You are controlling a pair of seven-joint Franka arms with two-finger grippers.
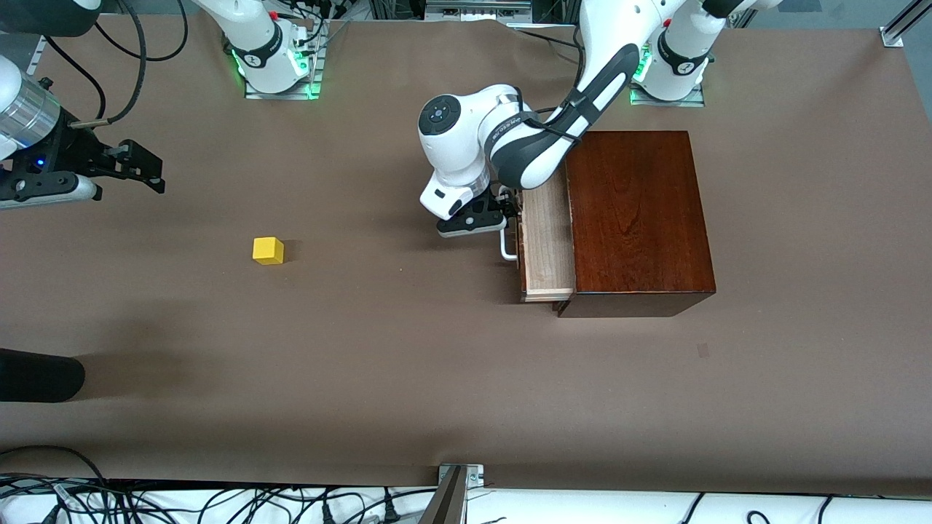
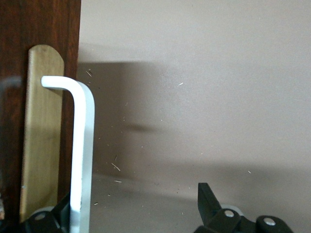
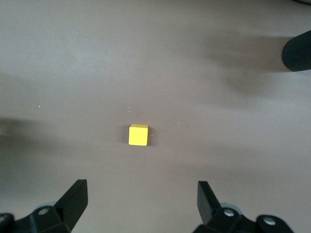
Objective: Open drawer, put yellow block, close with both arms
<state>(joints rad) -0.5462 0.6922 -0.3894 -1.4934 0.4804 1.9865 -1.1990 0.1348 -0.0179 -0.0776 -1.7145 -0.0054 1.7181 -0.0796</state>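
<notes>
The dark reddish-brown box (image 1: 637, 218) stands toward the left arm's end of the table. Its drawer (image 1: 546, 240) is pulled partly out and shows pale wood. My left gripper (image 1: 501, 216) is at the white handle (image 1: 507, 249). In the left wrist view the handle (image 2: 81, 145) runs just inside one finger (image 2: 208, 196) pair of my open left gripper (image 2: 133, 201), which grips nothing. The yellow block (image 1: 268, 249) lies on the brown table toward the right arm's end. My right gripper (image 1: 142, 169) hovers open and empty there, and its wrist view shows the block (image 3: 138, 135) ahead of the right gripper (image 3: 141, 188).
A black rounded object (image 1: 36, 375) pokes in at the table's edge on the right arm's end, nearer to the front camera than the block. Cables and a metal bracket (image 1: 457, 480) line the table's nearest edge. Bare brown table (image 1: 393, 342) lies between block and drawer.
</notes>
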